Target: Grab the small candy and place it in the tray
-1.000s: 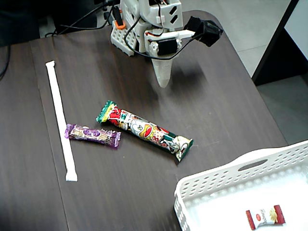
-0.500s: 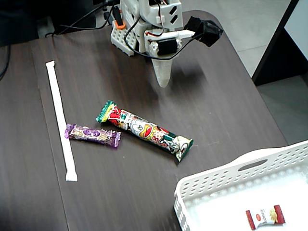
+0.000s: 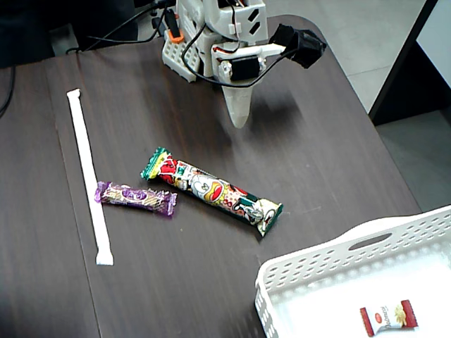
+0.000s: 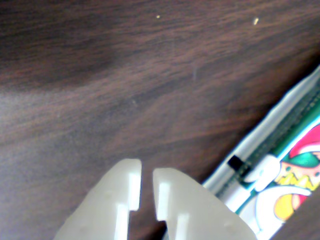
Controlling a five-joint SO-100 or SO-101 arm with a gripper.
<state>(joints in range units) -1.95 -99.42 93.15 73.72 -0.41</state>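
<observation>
Fixed view first: the arm sits folded at the far edge of the dark wooden table (image 3: pixel 317 148), its gripper (image 3: pixel 240 121) pointing down over bare wood, the pale fingers pressed together into one cone with nothing between them. The candy (image 3: pixel 388 317) is nowhere near it – it lies flat on the floor of the white tray (image 3: pixel 303 271) in the bottom right corner, white middle, red ends, well apart from the gripper and right across the table from it. Between the two lies the long cartoon bar (image 3: pixel 211 190), slanting down to the right, its lower end close to the tray's corner but not touching. Just left of it, the purple bar (image 3: pixel 135 197), resting against a long white strip (image 3: pixel 89 173) that runs down the left side of the table.

Over to the wrist view: two whitish fingertips (image 4: pixel 122 195) come up from the bottom edge, only a thin slit between them, gripper (image 4: pixel 146 175) empty, wood grain behind. At the right edge, one end of the cartoon bar (image 4: pixel 280 170) pokes in, beside the fingers. Candy and tray are out of this shot
</observation>
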